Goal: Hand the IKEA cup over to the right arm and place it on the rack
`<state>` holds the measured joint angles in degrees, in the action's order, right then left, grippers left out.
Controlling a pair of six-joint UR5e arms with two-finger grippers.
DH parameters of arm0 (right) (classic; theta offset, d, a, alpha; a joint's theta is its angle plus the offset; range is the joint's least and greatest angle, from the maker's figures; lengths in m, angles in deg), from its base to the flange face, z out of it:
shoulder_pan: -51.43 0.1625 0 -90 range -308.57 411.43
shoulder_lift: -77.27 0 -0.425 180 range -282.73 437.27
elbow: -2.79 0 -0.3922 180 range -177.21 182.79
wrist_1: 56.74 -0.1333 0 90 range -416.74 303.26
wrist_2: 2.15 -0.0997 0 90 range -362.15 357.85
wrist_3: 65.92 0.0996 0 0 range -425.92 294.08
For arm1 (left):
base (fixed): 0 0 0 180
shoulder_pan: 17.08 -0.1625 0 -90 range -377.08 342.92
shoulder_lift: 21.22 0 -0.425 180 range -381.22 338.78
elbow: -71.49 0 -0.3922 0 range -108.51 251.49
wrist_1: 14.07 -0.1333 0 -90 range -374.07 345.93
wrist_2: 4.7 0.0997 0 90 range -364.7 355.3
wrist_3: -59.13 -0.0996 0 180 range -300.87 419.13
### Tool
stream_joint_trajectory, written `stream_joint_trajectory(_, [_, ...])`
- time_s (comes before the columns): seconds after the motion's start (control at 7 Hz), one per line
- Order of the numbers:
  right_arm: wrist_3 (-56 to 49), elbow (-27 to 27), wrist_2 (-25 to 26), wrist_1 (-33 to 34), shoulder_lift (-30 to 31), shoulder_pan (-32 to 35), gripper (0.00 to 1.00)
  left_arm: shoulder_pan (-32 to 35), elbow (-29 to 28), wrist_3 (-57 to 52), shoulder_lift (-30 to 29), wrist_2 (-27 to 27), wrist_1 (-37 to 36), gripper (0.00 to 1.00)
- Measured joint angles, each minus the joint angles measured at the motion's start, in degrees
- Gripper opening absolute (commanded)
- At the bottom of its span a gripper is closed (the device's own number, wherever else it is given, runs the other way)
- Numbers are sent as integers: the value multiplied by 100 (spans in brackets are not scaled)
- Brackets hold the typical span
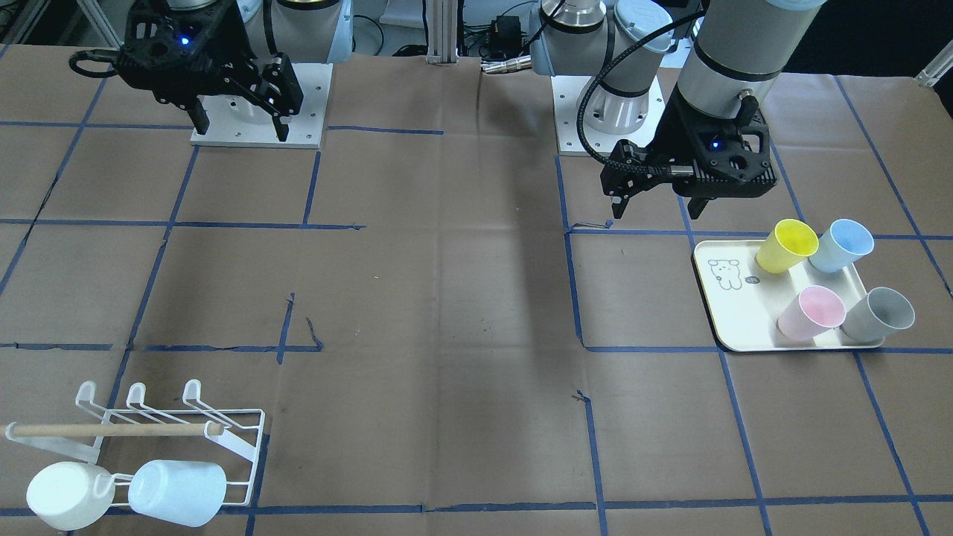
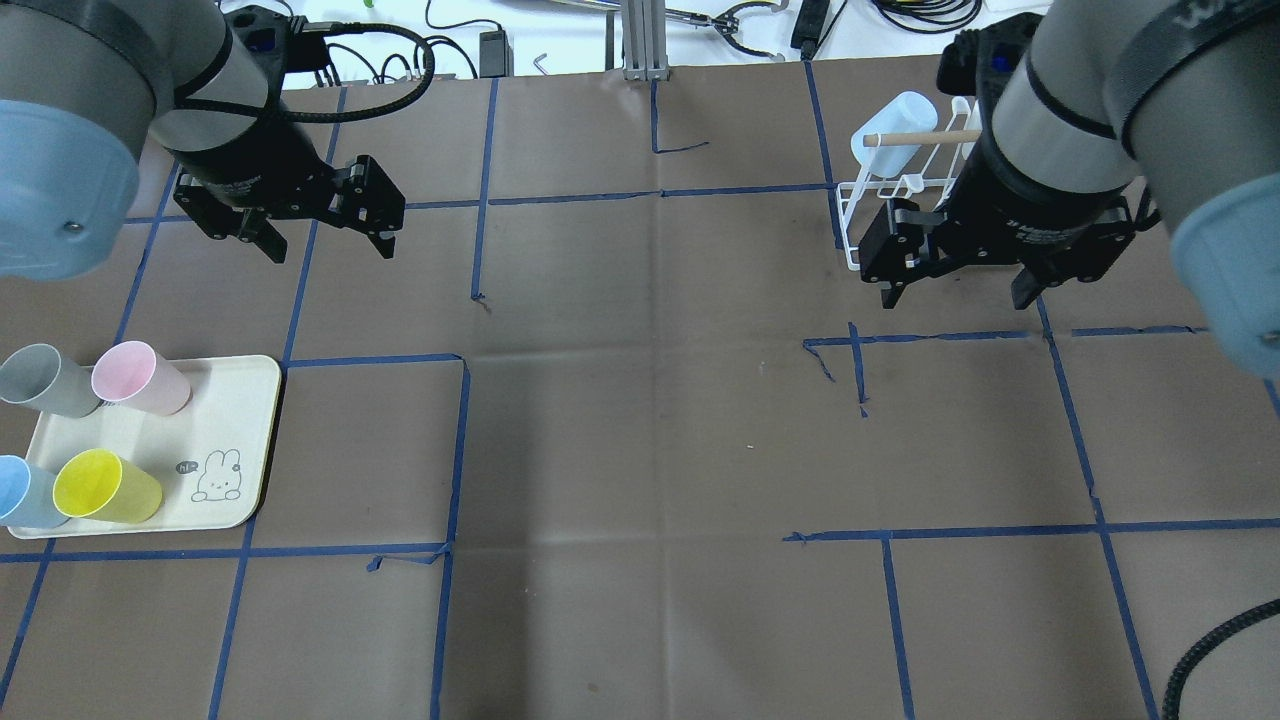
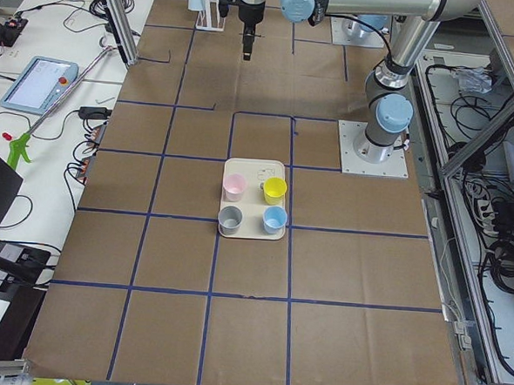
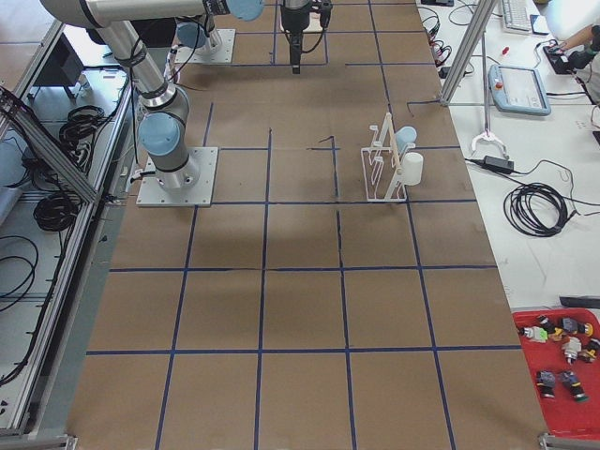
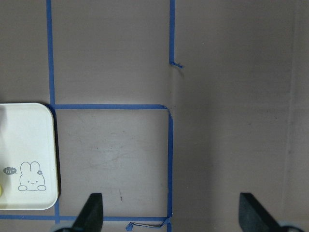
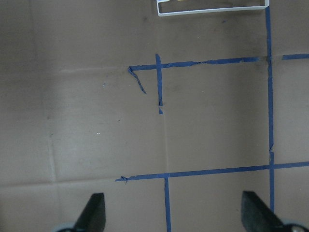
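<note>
Four cups stand on a cream tray (image 2: 225,420) on my left side: yellow (image 2: 105,487), blue (image 2: 20,492), pink (image 2: 140,378) and grey (image 2: 45,380). My left gripper (image 2: 332,248) hovers open and empty above the table, beyond the tray and apart from the cups; its wrist view shows the tray's corner (image 5: 29,145). My right gripper (image 2: 955,298) is open and empty, high above the table, well short of the white wire rack (image 2: 905,190). The rack (image 1: 171,424) holds a white cup (image 1: 71,495) and a pale blue cup (image 1: 177,491) below its wooden dowel.
Brown paper with blue tape lines covers the table. The arms' base plates (image 1: 257,112) sit at the robot's edge. A red bin of small parts (image 4: 562,361) and cables lie off the table on the operators' side.
</note>
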<state>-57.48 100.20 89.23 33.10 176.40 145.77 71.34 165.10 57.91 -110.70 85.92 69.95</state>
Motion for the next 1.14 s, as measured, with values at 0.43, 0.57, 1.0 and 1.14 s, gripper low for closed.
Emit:
stream_joint_trajectory(0.43, [116,-76,5,42,-288,66,100,0,-4,-6,0,0,0,100])
stream_joint_trajectory(0.57, [92,-82,3,45,-292,0,100,0,-6,-8,1,0,0,100])
stream_joint_trajectory(1.0, [-42,-75,-4,35,-250,-163,100,2,-8,-9,1,0,0,100])
stream_joint_trajectory(1.14, [-52,-84,-5,36,-247,-167,100,6,-9,-9,0,0,0,100])
